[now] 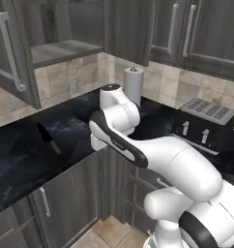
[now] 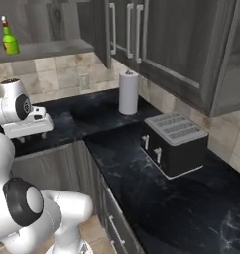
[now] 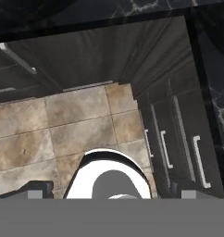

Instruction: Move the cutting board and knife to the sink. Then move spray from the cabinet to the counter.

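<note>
The knife (image 1: 49, 139), black blade and grey handle, lies on the black counter (image 1: 17, 160) left of my arm. The green spray (image 2: 9, 40) stands on the shelf of the open cabinet (image 2: 47, 48), above and to the left of my hand. My gripper (image 2: 26, 135) hangs at the counter's front edge, to the right of the knife, pointing down at the floor. In the hand view the gripper (image 3: 113, 190) is open, its tips wide apart with nothing between them. The cutting board and the sink are out of view.
A paper towel roll (image 1: 133, 85) stands against the back wall and a black toaster (image 1: 205, 123) sits on the right stretch of counter. The open cabinet door (image 1: 12, 53) juts out over the counter. Below are lower cabinets (image 3: 178, 148) and tiled floor (image 3: 63, 129).
</note>
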